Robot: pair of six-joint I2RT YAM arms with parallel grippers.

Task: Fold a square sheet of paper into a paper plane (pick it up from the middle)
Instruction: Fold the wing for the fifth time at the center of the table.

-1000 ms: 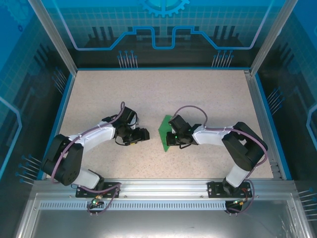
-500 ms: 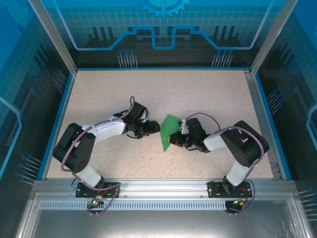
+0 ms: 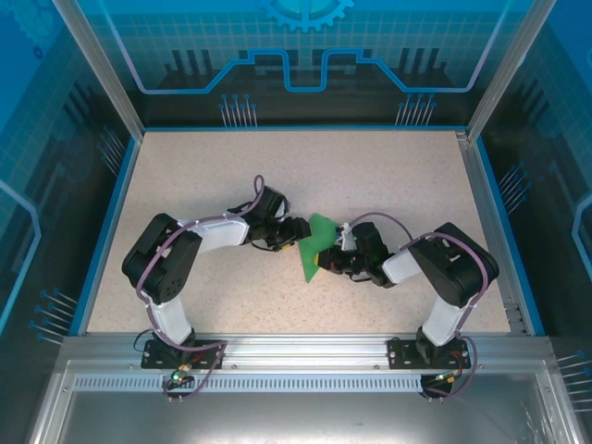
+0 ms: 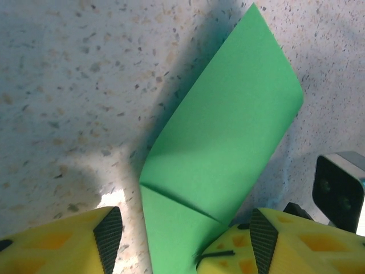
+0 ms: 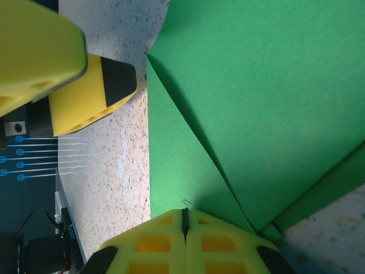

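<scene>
— Starting from the left side, what do we see?

— The left gripper (image 3: 298, 231) lies low over the worktop (image 3: 231, 166), close to its middle. Its jaws are spread, and the near end of the sheet of paper (image 3: 317, 242) lies just beyond the two fingertips. We do not see them pressing it.

— And where is the sheet itself?

— Around the middle of the worktop, a little toward the near edge. It is already creased (we count at least one folded flap on it). Its long axis runs roughly from the far edge to the near edge, slightly tilted. One side seems to be raised off the surface, judging by the shadow under it.

— Then the right side?

— The right gripper (image 5: 183, 220) has its jaws pressed together, pinching the sheet at the edge facing the right arm. So both arms are at the sheet, one on each side.

— What decides the coming move, in our opinion?

— The sheet lies straight ahead of the left jaws but not yet inside their opening. We think the left fingers need first to move on to it, then close, while the right one holds. If they close off the crease, the fold could go crooked.
</scene>
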